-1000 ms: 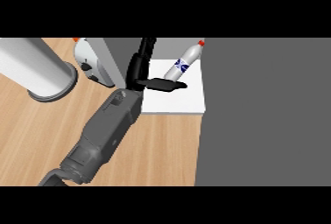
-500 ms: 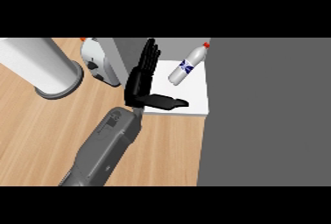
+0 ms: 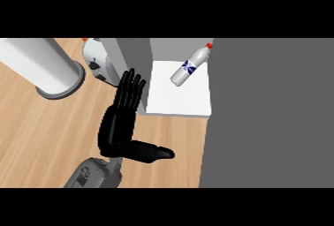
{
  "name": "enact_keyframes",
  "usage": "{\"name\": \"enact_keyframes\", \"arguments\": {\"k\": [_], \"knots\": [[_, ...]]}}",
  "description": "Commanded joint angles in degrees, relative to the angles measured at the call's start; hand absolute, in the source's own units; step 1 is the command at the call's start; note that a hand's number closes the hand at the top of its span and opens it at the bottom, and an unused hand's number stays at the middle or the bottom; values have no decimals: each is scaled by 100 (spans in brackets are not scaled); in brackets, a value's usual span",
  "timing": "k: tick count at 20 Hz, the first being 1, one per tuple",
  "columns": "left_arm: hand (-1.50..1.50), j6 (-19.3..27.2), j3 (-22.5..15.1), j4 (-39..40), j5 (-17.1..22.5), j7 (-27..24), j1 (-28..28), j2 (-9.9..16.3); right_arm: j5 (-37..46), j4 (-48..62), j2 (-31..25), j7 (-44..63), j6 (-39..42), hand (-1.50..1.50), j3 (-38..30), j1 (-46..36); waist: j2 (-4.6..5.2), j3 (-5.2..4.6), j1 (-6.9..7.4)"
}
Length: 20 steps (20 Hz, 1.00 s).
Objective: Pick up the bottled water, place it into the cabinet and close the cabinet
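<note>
Bottled water (image 3: 189,67) lies on its side on the white cabinet shelf (image 3: 176,99), red cap toward the upper right, blue label facing up, and nothing touches it. You have one hand (image 3: 120,121) in view, a black one rising from a grey forearm (image 3: 94,174) at the lower edge; which arm it belongs to you cannot tell from this view. Its fingers (image 3: 130,86) are straight and held together, pointing up the frame, with the thumb (image 3: 153,153) stuck out to the right, so it holds nothing. The fingertips show in front of the cabinet's grey left side wall. On the wooden desk (image 3: 39,132) to the left stands a tall white cylinder (image 3: 39,66), with a white jug-like thing (image 3: 98,59) between it and the side wall.
</note>
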Motion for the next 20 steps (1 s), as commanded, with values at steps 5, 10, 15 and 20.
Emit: {"name": "enact_keyframes", "arguments": {"k": [5, 10, 15, 20], "knots": [[-150, 273, -552, -2514, -155, 486, 1691, 641, 499, -550, -774, 939, 447, 150, 578, -84, 54, -9, -68], [-150, -121, 8, -3122, 78, -135, 2905, 1315, 873, -564, -1121, 716, 888, 150, 964, -221, 66, -15, -102], [-150, -298, 233, -4041, 343, -188, 3921, 1687, 1445, -945, -1017, 920, 822, 150, 1635, -360, 48, -20, -79], [-150, -771, 912, -4185, 981, -256, 4223, 1906, 1723, -786, -696, 1267, 788, 150, 2045, -678, 73, -21, -108]]}}
